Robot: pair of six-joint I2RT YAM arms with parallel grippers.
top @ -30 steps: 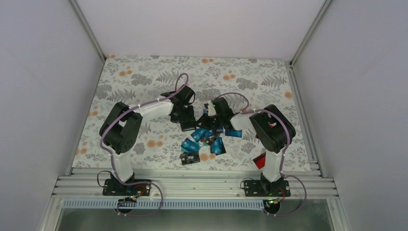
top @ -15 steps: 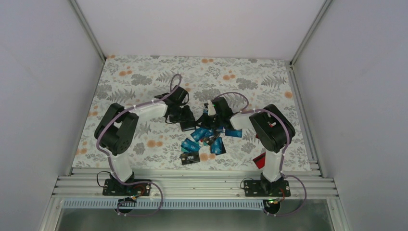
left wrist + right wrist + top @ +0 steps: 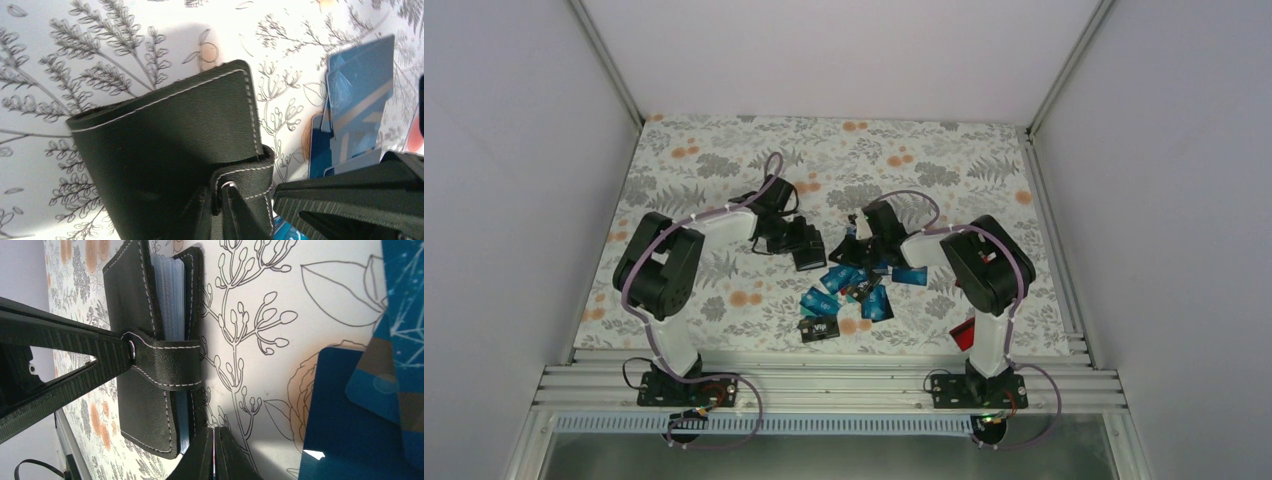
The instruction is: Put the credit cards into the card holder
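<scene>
Red plastic first: one red card lies alone at the near right edge, beside the right arm's base. Next out is a black card. Then comes the loose heap of blue cards, flat on the flowered cloth, several overlapping.

No card shows inside the holder, so the task looks barely begun, with the whole scatter left to load.

Just beyond the heap and slightly left is the card holder, dark leather with pale stitching, lying flat. The left gripper is just opening at its strap, by the snap. The strap wraps across the mouth, over the grey-blue inner slots. I judge it the main obstacle: nothing goes in until it is undone and the case spread.

The right gripper sits low between holder and heap, jaws pressed together. A thin pale sliver shows between the tips; card or not, cannot tell.

Farthest back are the white enclosure walls.
</scene>
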